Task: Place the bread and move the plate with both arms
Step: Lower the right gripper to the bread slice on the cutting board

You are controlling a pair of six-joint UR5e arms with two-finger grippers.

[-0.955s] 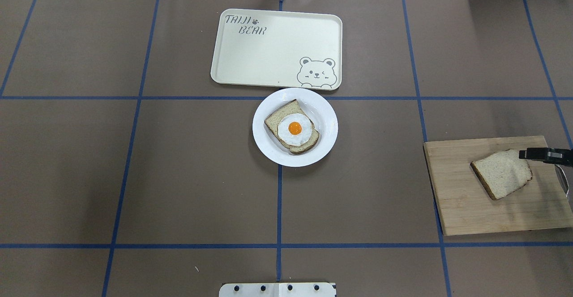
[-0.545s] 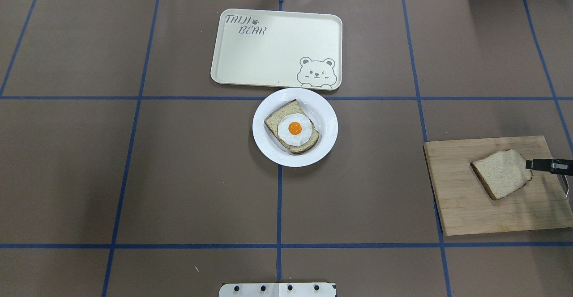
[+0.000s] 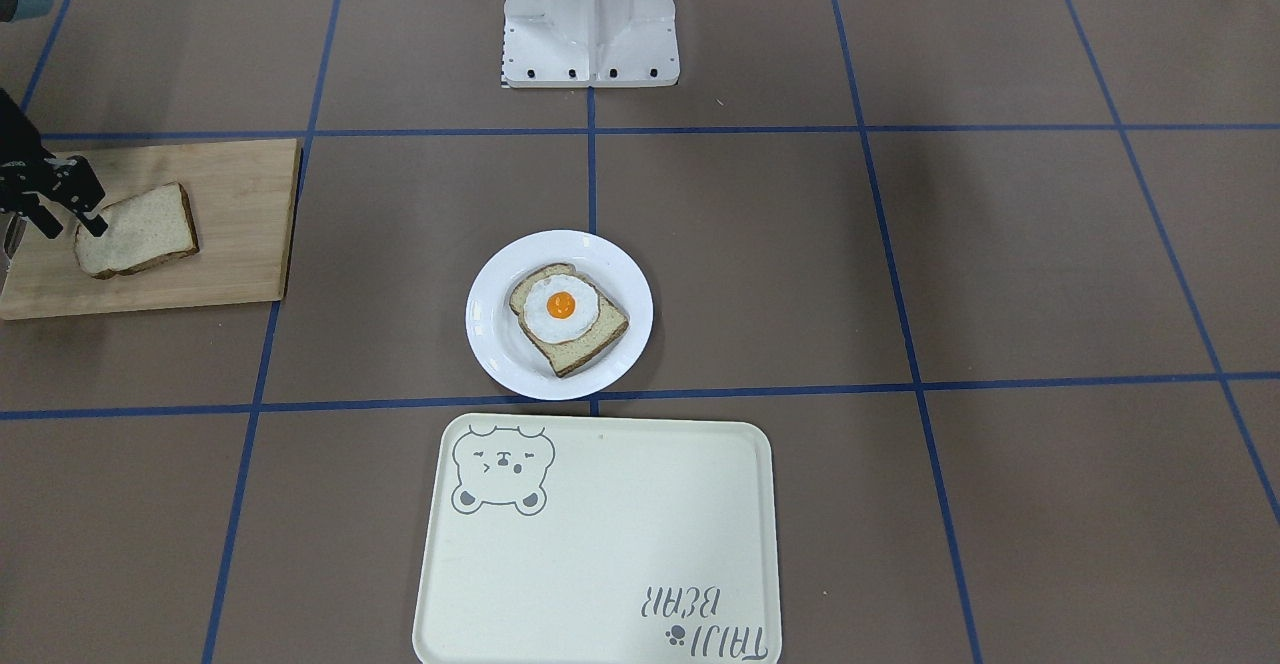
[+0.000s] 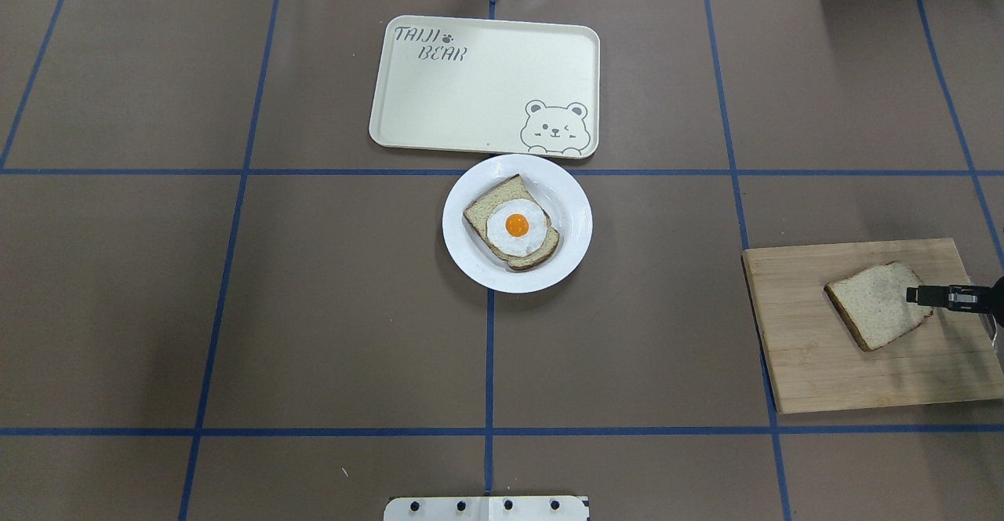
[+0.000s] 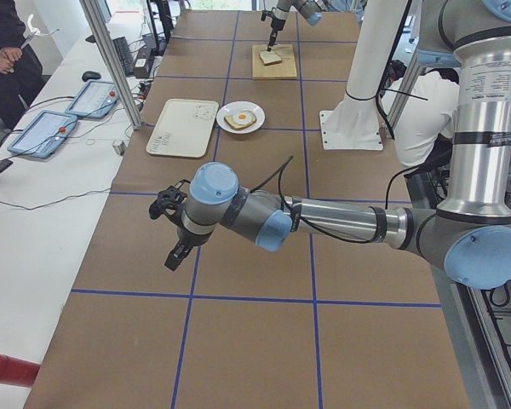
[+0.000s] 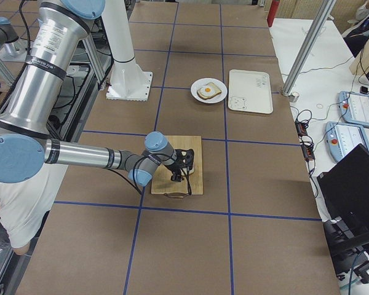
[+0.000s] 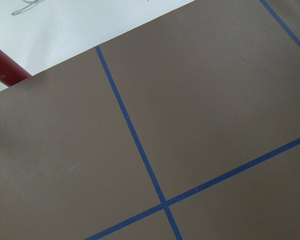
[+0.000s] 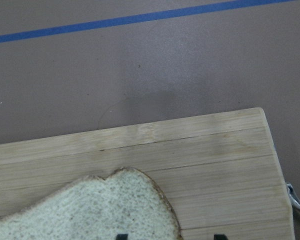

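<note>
The plain bread slice (image 4: 877, 305) lies flat on a wooden cutting board (image 4: 823, 372) at the right of the table. My right gripper (image 4: 914, 296) is low at the slice's right edge, partly open and closing. In the right wrist view its two fingertips (image 8: 121, 236) straddle the crust of the bread (image 8: 90, 210). The white plate (image 4: 569, 215) stands at the table's middle and holds an egg-topped slice (image 4: 514, 225). My left gripper (image 5: 175, 254) shows only in the exterior left view, above bare table far from the plate; it is open.
The cream bear-print tray (image 4: 471, 89) lies just beyond the plate, nearly touching its rim. The robot's white base stand (image 3: 590, 14) is at the near table edge. Blue tape lines cross the brown table cover.
My right gripper has moved toward the robot's side of the board and come down, then shifted left onto the bread's right edge. The bread and plate have not moved.
</note>
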